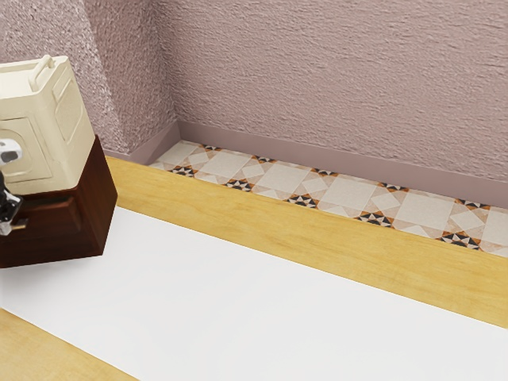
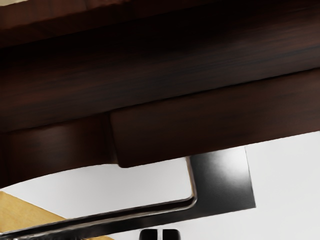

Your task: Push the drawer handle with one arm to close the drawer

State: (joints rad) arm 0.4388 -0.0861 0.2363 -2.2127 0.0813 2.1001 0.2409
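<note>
At the exterior view's left edge, the gripper (image 1: 8,211), partly cut off, is at the front of the dark brown cabinet (image 1: 98,202), beside the small metal drawer handle (image 1: 20,225). In the wrist view the two black fingertips of the gripper (image 2: 160,234) stand side by side with only a thin line between them, so it is shut with nothing held. The handle (image 2: 194,192) is a bent metal bar just in front of the fingertips; contact cannot be told. Beyond it runs the dark wooden drawer front (image 2: 215,120). How far the drawer stands out is unclear.
A cream appliance-like box (image 1: 75,119) sits on top of the cabinet. The cabinet stands on a white strip (image 1: 238,294) across the yellow wooden table (image 1: 317,254). A pinkish rough wall (image 1: 333,79) and a tiled floor (image 1: 270,178) lie behind the table.
</note>
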